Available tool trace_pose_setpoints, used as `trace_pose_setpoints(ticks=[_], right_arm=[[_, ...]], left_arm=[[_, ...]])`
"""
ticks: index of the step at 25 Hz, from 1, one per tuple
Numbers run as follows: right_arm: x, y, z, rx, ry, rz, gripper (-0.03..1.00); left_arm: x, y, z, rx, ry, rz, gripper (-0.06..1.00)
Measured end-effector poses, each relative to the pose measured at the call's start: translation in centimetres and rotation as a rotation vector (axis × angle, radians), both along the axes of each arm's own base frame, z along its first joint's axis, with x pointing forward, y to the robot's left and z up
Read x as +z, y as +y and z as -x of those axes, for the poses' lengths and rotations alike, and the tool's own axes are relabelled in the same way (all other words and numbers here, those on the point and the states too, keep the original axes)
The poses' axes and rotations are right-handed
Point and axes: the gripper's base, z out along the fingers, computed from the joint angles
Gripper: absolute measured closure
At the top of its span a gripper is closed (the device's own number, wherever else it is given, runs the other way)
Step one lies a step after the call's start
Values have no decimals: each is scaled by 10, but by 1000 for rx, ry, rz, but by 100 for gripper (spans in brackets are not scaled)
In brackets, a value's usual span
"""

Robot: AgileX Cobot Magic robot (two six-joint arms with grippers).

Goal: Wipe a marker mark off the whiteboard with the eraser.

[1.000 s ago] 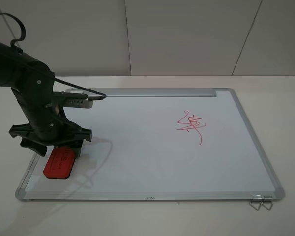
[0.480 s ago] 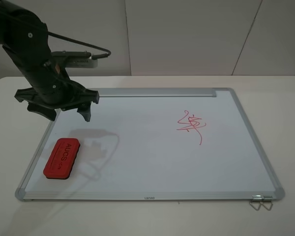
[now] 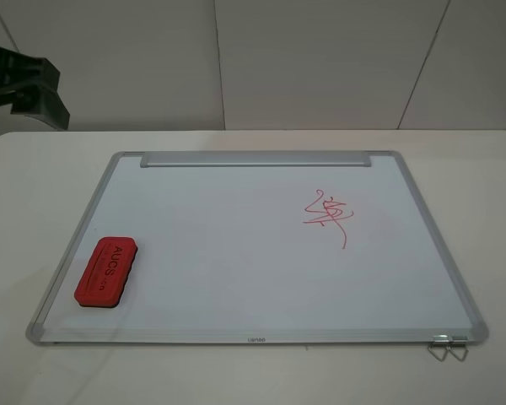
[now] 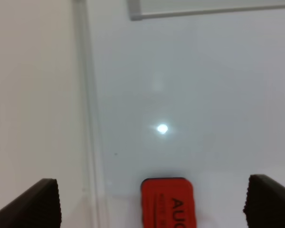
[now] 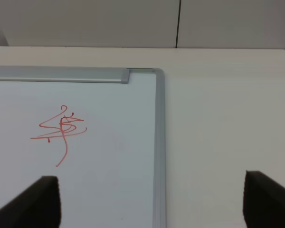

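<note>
The whiteboard (image 3: 236, 261) lies flat on the table. The red eraser (image 3: 106, 271) rests on its near left corner, lettering up, with nothing touching it. The thin marker mark with the slanted underline shows nowhere. The only mark on the board is a denser red scribble (image 3: 327, 215) with a down-curving tail, right of centre. My left gripper (image 4: 152, 199) hangs open high above the eraser (image 4: 170, 203); only a dark part of that arm (image 3: 24, 80) shows at the far left. My right gripper (image 5: 152, 199) is open, empty, beyond the board's right frame, and the scribble (image 5: 61, 130) is off to its side.
A silver strip (image 3: 253, 159) runs along the board's far edge. A small metal clip (image 3: 449, 346) sticks out at the near right corner. White table (image 3: 489, 211) surrounds the board, with a wall behind it.
My left gripper has lifted off the eraser and drawn back up to the far left edge of the view. The eraser stays where it lay on the board.
</note>
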Motion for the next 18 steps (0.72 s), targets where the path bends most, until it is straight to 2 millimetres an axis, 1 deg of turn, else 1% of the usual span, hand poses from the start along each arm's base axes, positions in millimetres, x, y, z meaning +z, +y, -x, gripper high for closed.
trace_pose_setpoints(ticks=[2,4,8,13,16,18], right_arm=[[0,0,0,0,0,0,27],[0,0,0,0,0,0,27],[0,0,0,0,0,0,27],[0,0,0,0,0,0,27],[0,0,0,0,0,0,27],[0,0,0,0,0,0,27]], left_arm=[[13,16,24,24,-53,9,17],[22,25,48,17,-94,9,17],[32,40,102,16,-177,37,17],[36,58,162,15,-287,64,17],[35,66,189,22,-325,77,17],[34,71,202,21,-349,81,17]])
